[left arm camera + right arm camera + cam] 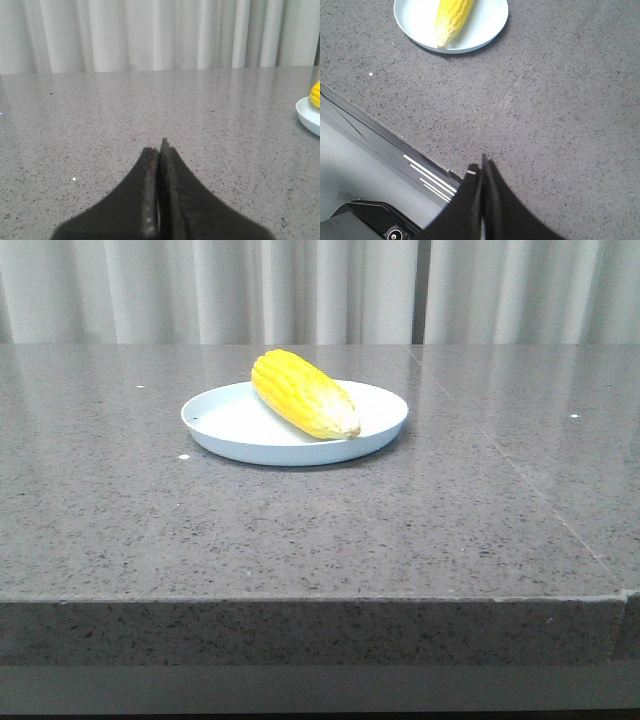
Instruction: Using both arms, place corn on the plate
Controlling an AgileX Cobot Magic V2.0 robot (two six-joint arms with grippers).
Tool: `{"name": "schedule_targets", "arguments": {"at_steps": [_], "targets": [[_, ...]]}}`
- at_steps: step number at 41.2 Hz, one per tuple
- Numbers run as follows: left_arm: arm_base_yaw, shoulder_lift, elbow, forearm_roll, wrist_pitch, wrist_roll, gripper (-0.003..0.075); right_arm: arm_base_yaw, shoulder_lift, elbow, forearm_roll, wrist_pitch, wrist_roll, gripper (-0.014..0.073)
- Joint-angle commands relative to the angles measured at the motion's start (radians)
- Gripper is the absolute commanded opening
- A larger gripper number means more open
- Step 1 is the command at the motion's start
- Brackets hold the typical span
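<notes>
Corn (303,393) lies across the plate (222,424) mid-table, both grippers – left gripper (160,145) & right gripper (482,162) – pinched together w/ nothing held, well apart from it – placing looks done, next prob. just parking.

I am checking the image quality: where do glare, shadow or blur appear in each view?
Front view: soft glare on the table, a thin shadow under the plate, and the corn is sharp. Left wrist view: the closed left gripper looks blurred. Right wrist view: even light, with the right gripper dark.
</notes>
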Motion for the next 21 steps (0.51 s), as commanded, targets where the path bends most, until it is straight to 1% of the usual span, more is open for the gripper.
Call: {"name": "schedule_targets", "arguments": {"at_steps": [1, 12, 21], "targets": [[0.002, -0.016, 0.023, -0.013, -0.091, -0.011, -0.0020, -0.002, 0.003, -0.025, -0.008, -0.064, -0.005, -0.0070], [0.002, -0.016, 0.023, -0.013, -0.095, -0.011, -0.0020, -0.002, 0.003, -0.025, -0.008, -0.063, -0.005, -0.0070], [0.002, -0.016, 0.023, 0.004, -0.168, -0.011, -0.0020, -0.002, 0.003, -0.025, -0.008, -0.063, -0.005, -0.0070]]}}
